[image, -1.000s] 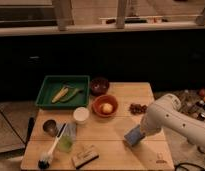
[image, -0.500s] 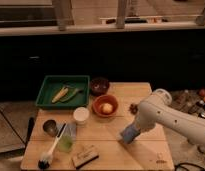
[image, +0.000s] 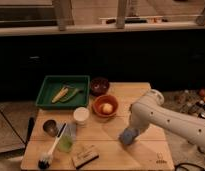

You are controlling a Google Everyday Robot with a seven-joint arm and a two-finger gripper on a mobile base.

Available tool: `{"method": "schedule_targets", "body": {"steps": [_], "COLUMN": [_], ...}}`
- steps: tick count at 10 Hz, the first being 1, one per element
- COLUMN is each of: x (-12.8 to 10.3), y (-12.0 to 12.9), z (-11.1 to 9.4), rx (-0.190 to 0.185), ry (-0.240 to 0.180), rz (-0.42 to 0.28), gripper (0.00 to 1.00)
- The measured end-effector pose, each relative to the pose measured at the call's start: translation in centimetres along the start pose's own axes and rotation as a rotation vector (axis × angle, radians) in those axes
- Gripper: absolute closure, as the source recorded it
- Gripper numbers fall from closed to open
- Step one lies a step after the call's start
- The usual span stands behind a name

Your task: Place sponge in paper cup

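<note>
Paper cup [image: 81,115] stands mid-table, just beside orange bowl [image: 105,106]. To its right, apart from the cup, gripper hangs open and empty over the table [image: 146,156]. White arm [image: 161,117] has shifted left since 0.5 s ago.

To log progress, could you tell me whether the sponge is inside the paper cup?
No; the gripper is open and empty, well right of the paper cup.
</note>
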Motion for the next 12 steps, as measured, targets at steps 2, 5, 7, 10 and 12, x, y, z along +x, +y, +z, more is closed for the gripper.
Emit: {"method": "schedule_targets", "body": {"steps": [2,5,7,10,12], "x": [0.0,0.2,0.2,0.1,0.1], "y": [-1.5,-0.7,0.1,0.7,1.3], "z": [-0.9,-0.1,2.3,3.9,4.8], "rx": [0.008,0.014,0.023,0.027,0.024], "ry": [-0.005,-0.026,-0.045,-0.071,-0.091], "rz": [0.009,0.030,0.043,0.069,0.073], "gripper": [0.34,0.20,0.20,0.20,0.20]}}
